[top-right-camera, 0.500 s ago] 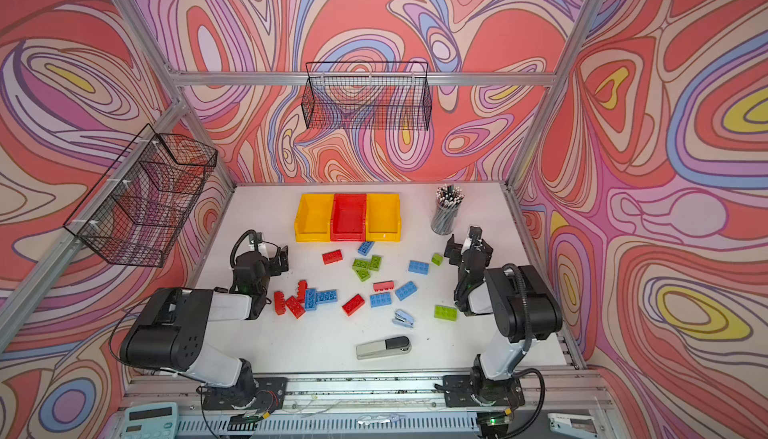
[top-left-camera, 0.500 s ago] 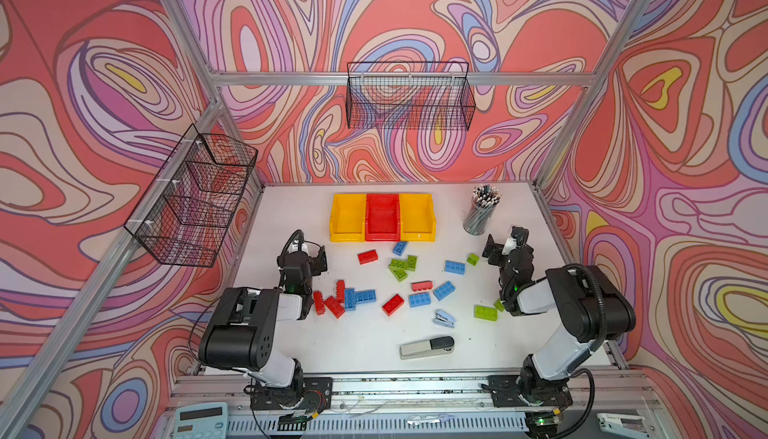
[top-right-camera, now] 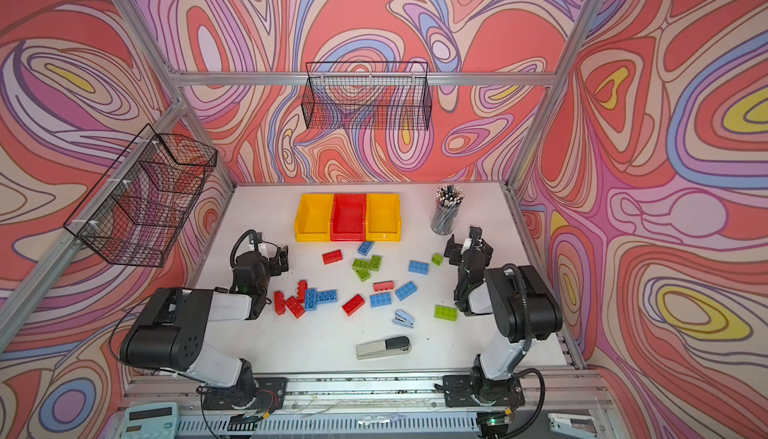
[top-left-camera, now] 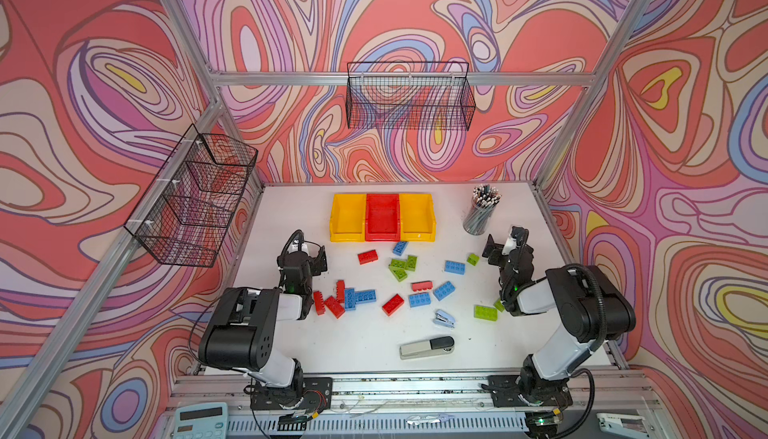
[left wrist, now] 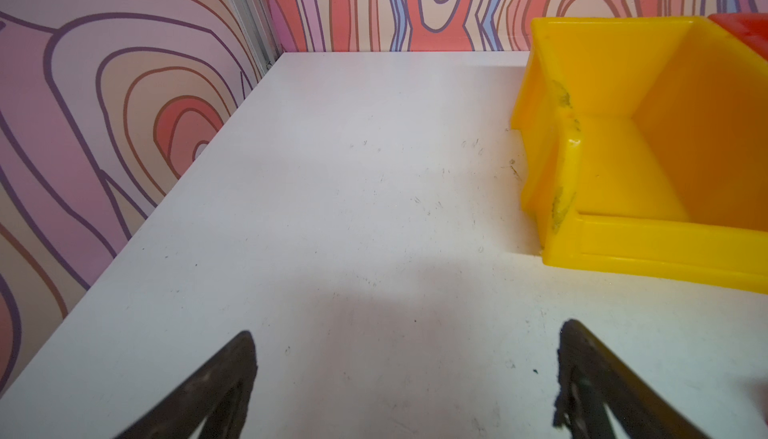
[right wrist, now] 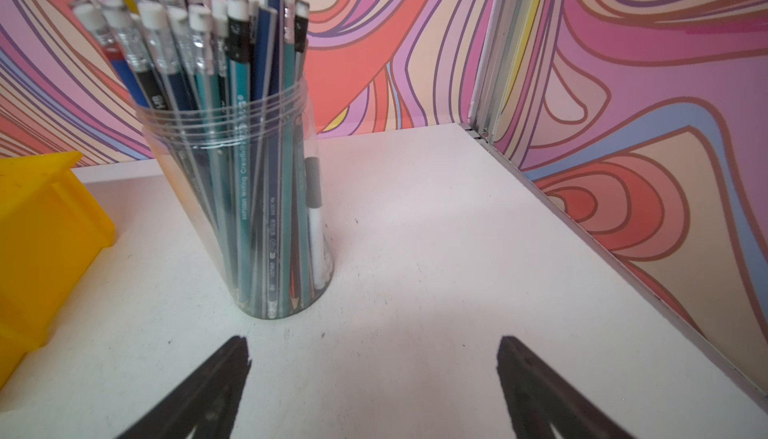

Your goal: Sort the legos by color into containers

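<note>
the left gripper (left wrist: 409, 329) and right gripper (right wrist: 372, 339) gape wide, holding nothing, to either side in front of the containers (top-left-camera: 382, 236). the legos (top-left-camera: 419, 300) all lie loose just before those containers, which look empty: sorting seems not yet begun.

Robot lab cell (aluminium frame (top-left-camera: 291, 79))
</note>
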You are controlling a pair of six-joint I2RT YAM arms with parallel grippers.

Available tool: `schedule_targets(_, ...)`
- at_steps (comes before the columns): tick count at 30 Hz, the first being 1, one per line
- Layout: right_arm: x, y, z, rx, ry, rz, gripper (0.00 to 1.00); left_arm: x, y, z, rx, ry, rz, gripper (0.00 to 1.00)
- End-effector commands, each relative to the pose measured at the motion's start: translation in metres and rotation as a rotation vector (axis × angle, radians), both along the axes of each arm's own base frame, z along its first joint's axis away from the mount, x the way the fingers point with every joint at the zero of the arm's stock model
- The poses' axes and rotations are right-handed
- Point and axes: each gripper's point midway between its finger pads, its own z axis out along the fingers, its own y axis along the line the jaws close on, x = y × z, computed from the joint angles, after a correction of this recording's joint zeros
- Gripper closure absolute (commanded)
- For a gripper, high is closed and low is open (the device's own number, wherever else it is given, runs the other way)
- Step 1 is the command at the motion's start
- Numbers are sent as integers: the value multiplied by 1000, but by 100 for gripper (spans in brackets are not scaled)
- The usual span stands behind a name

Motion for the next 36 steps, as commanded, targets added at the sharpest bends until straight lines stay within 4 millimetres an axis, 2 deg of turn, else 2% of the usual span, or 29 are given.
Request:
schedule_targets(1,0,1,5,-3,-22,-2,2,5,-1,8,5,-32,-7,0)
schedule_targets(31,0,1,5,-2,-22,-2,2,5,-1,9,6,-33,-5,0)
schedule_targets(34,-4,-4,12,-1,-36,-36,2,4,-2,11,11,-41,-9,0)
schedule_targets(36,-3,-9,23,2,-30,-64,2,4,-4,17,16,-38,-19,0)
